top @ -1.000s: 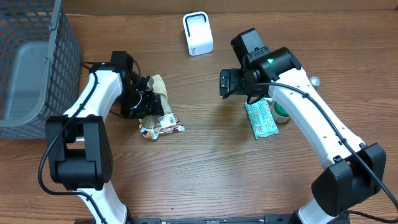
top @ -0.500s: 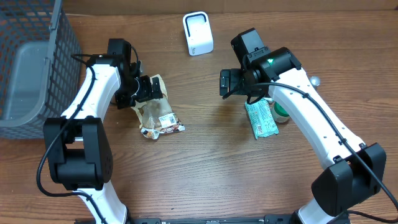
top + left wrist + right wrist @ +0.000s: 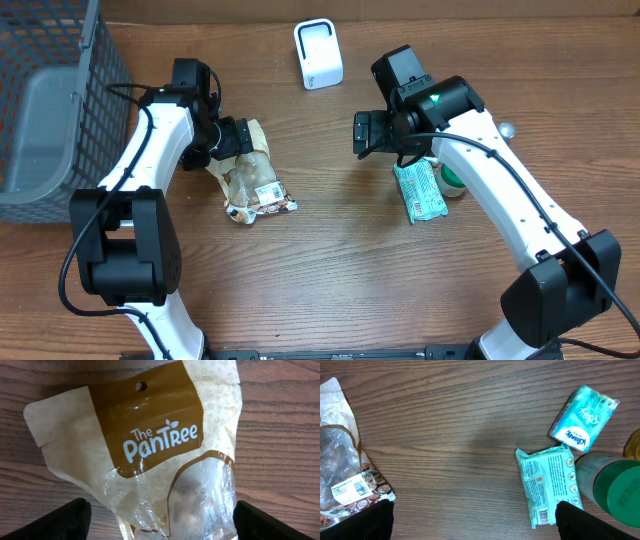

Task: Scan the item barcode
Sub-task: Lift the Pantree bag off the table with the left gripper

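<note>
Pouch (image 3: 255, 180) lies lengthwise far-to-near, hang-hole end toward spread left pincer (image 3: 238, 138), seemingly untouched; right pincer (image 3: 361, 133) spread.

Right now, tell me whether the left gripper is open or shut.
Open: the left gripper has its fingers wide apart, either side of the pouch.

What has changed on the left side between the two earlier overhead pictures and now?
The left gripper drew back from over the snack bag toward the far side of the table. Its jaws now stand wide apart, a little wider than before. The bag lies flat and shows more. The right gripper, green packet, white scanner and basket stayed as they were.
</note>
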### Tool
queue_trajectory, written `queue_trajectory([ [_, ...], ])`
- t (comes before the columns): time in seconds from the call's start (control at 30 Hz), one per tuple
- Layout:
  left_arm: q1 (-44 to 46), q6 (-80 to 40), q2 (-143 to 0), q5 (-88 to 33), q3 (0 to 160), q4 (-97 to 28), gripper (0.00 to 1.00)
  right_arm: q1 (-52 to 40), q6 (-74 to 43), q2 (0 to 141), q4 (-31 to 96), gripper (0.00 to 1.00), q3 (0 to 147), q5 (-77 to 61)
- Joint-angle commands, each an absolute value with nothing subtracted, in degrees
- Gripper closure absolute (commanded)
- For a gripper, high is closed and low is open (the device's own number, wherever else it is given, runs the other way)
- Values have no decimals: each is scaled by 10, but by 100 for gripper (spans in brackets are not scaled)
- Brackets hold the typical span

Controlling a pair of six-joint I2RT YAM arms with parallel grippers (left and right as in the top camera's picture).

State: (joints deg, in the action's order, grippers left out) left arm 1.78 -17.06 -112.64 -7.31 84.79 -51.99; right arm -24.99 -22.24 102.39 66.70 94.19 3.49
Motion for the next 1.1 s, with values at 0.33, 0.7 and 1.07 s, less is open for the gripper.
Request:
queue_trajectory([
  [0.33, 15, -180, -1145, -38, 845, -514, 7, -246, -220, 1022, 665, 0, 948, 44],
  [0.7, 15, -147, -1213, -53, 845, -523, 12, -246, -220, 1022, 665, 0, 948, 44],
  [1.07, 15, -128, -1256, -79, 845, -542, 42, -246, -220, 1022, 665, 0, 948, 44],
])
